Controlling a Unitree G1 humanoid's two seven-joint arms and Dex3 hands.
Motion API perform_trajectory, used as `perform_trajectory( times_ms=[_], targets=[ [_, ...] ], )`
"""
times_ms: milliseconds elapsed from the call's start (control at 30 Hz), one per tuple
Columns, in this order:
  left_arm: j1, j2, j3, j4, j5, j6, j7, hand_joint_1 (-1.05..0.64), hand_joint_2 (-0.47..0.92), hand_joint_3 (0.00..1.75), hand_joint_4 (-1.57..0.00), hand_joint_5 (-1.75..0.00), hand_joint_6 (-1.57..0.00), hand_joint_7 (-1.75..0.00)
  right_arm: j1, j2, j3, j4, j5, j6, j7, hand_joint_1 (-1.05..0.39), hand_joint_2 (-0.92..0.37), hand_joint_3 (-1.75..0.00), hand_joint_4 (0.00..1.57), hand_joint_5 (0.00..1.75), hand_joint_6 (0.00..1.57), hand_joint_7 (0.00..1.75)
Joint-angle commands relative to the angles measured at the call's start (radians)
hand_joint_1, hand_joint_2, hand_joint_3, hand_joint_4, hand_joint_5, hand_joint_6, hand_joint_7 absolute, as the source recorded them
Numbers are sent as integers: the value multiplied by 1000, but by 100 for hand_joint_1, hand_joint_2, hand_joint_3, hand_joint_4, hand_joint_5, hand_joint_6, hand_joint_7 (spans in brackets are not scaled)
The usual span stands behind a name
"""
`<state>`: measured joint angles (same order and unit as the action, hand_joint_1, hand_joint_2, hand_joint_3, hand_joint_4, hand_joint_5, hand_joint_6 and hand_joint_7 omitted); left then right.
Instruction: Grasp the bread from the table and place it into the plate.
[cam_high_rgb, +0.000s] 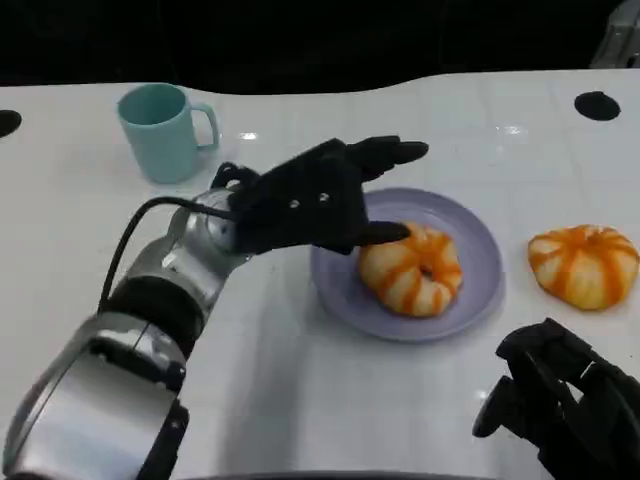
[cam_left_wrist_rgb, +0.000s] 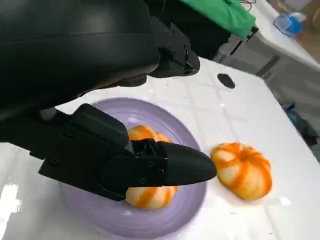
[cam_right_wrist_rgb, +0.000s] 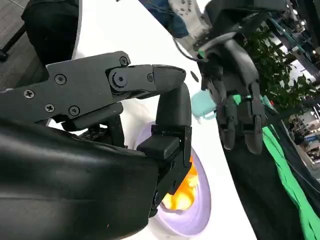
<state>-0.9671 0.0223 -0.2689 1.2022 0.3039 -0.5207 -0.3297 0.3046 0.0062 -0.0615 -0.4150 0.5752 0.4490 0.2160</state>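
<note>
Left hand (cam_high_rgb: 318, 195) hovers with fingers spread over the plate's (cam_high_rgb: 470, 235) left rim, one fingertip well above the bread (cam_high_rgb: 412, 268) that lies inside the plate; it holds nothing. A second bread (cam_high_rgb: 584, 264) lies on the table (cam_high_rgb: 300, 380) near the right edge, closest to the right hand (cam_high_rgb: 560, 400), whose curled fingers hold nothing.

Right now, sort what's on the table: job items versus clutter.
Job:
- bread on the plate
- purple plate
- left hand, over that bread
- second bread, on the table beside the plate

Clutter:
- teal mug
</note>
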Motion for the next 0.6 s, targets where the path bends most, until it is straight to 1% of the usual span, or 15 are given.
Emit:
perform_trajectory(
  times_ms=[33, 67, 100, 133, 167, 200, 233, 267, 300, 333, 500, 533, 600],
  targets=[
    [70, -7, 122, -51, -156, -23, -65, -80, 92, 40, -30, -61, -46, -13, -2, -7, -4, -6, 5, -2, -3, -52, -92, -25, 56, 171, 52, 140],
    [99, -16, 161, -74, -210, -31, -86, -79, 92, 40, -28, -69, -47, -13, -2, -7, -5, -6, 6, -2, -2, -52, -92, -25, 56, 171, 52, 140],
    [118, -22, 185, -91, -243, -33, -101, -73, 92, 39, -39, -93, -59, -20, -3, -7, -5, -6, 7, -2, -2, -52, -92, -26, 56, 171, 52, 140],
    [132, -25, 201, -105, -267, -34, -113, -71, 92, 38, -42, -102, -63, -23, -3, -7, -5, -6, 7, -2, -2, -51, -92, -26, 56, 171, 52, 140],
    [141, -27, 210, -116, -281, -33, -121, -70, 92, 38, -44, -106, -65, -24, -3, -7, -5, -6, 7, -2, -2, -51, -92, -26, 56, 171, 52, 140],
    [176, -34, 241, -165, -339, 6, -156, -70, 92, 38, -45, -109, -66, -25, -4, -8, -6, -8, 7, 1, -5, -51, -92, -27, 56, 171, 52, 140],
    [211, -40, 267, -218, -393, 53, -187, -68, 92, 39, -50, -123, -68, -42, -5, -9, -7, -9, 8, 4, -7, -52, -92, -26, 56, 171, 53, 140],
    [238, -44, 284, -263, -431, 93, -209, -67, 92, 39, -51, -129, -66, -53, -6, -10, -8, -10, 8, 6, -8, -52, -92, -26, 56, 170, 53, 140],
    [258, -46, 292, -300, -454, 125, -222, -66, 92, 39, -52, -133, -65, -60, -6, -10, -8, -10, 8, 7, -8, -52, -92, -26, 56, 170, 53, 140],
    [268, -45, 291, -325, -461, 146, -226, -66, 92, 39, -52, -134, -65, -63, -6, -10, -8, -10, 9, 8, -8, -52, -92, -26, 56, 170, 53, 140],
    [298, -43, 284, -400, -467, 207, -226, -66, 92, 39, -52, -135, -63, -68, -6, -10, -9, -11, 9, 8, -8, -52, -92, -26, 56, 170, 53, 139],
    [385, -40, 306, -522, -544, 293, -254, -65, 92, 39, -53, -137, -63, -72, -5, -10, -10, -12, 11, 9, -8, -52, -92, -26, 56, 170, 53, 139],
    [515, -32, 335, -719, -657, 438, -281, -62, 92, 41, -55, -145, -57, -99, -3, -11, -11, -13, 11, 7, -6, -52, -92, -26, 57, 170, 53, 139]
  ],
)
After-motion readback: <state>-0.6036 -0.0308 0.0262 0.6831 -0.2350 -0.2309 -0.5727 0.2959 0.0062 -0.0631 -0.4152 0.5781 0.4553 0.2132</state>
